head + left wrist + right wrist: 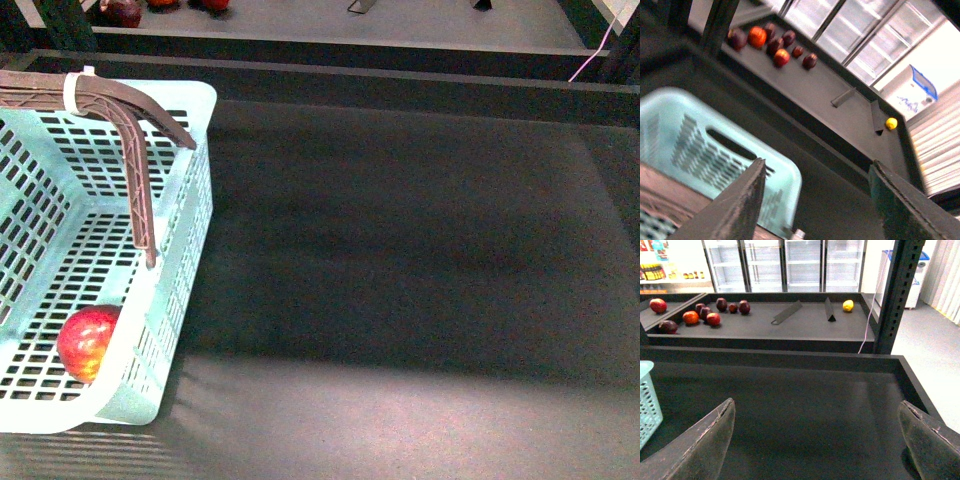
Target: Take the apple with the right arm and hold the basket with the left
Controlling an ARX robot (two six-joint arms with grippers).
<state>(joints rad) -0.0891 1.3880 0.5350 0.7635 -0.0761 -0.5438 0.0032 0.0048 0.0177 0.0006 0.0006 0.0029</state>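
The basket (185, 110), a pale mint plastic crate with slotted lattice walls and floor and a smooth rim, is seen on the dark matte table (420, 260). One apple (88, 341), round, glossy and red with a yellowish patch, is held inside it, lying on the slotted floor against the wall nearest the table's middle. The left gripper (168, 195) is spread wide near the basket, its dark fingers standing open. A white zip tie (72, 88) is bound round the basket's handles. The right gripper (815, 440) is also spread wide, over bare table, well apart from the basket, with nothing between its fingers.
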